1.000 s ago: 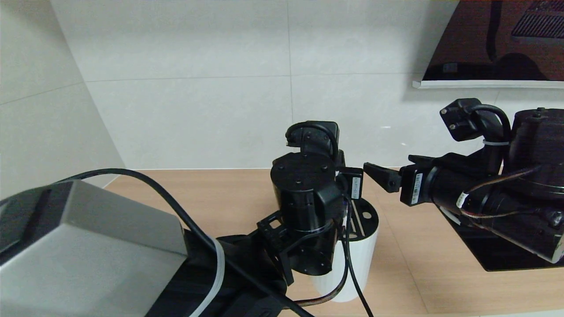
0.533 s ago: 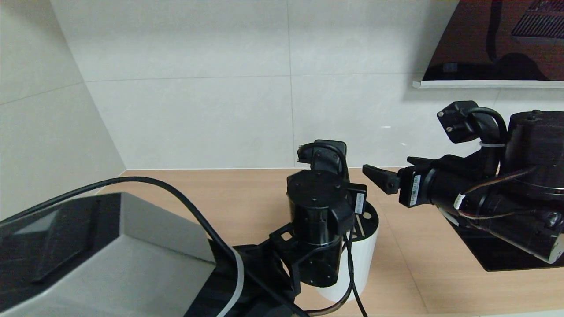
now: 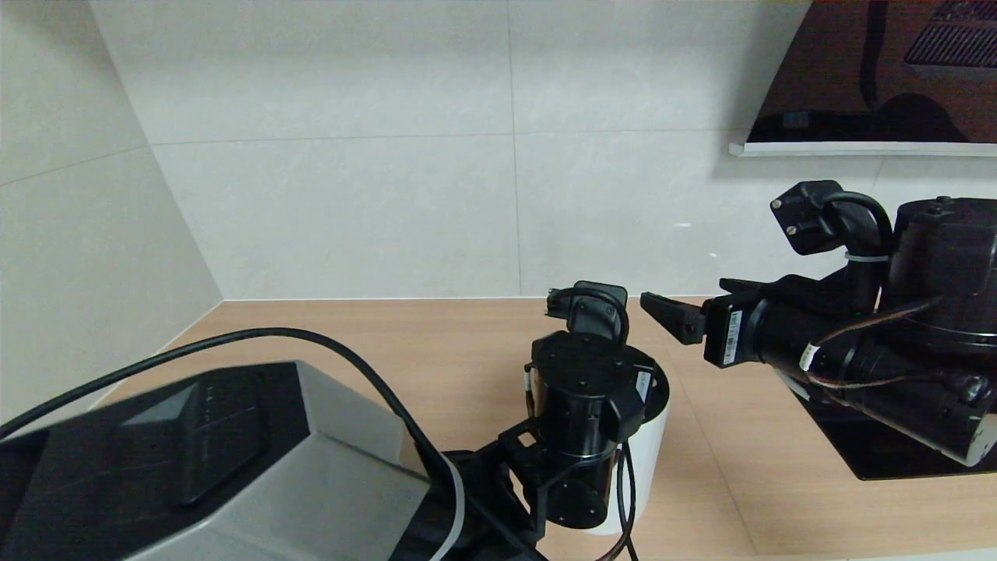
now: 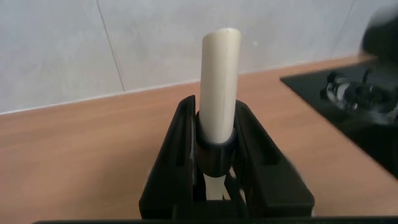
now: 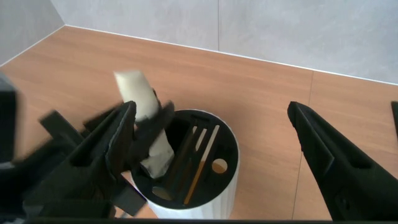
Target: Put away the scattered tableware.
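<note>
A white cylindrical holder (image 3: 651,446) with a black slotted lid (image 5: 208,152) stands on the wooden counter. My left gripper (image 4: 217,140) is shut on a cream-handled utensil (image 4: 219,81) with a black collar. It holds the utensil upright above the lid. The utensil's lower end (image 5: 158,155) reaches into a lid opening, and my left gripper (image 5: 146,127) stands directly over the holder. In the head view the left wrist (image 3: 588,386) covers most of the lid. My right gripper (image 5: 211,112) is open and empty, hanging above and to the right of the holder (image 5: 227,190). One of its fingers (image 3: 668,315) points left.
A black cooktop (image 3: 884,460) lies in the counter at the right, under my right arm. A dark range hood (image 3: 880,78) hangs at the upper right. Tiled walls close the back and left. Bare wooden counter (image 3: 389,343) stretches left of the holder.
My left wrist has moved right and down over the holder, carrying the utensil with it. The right arm has barely shifted.
</note>
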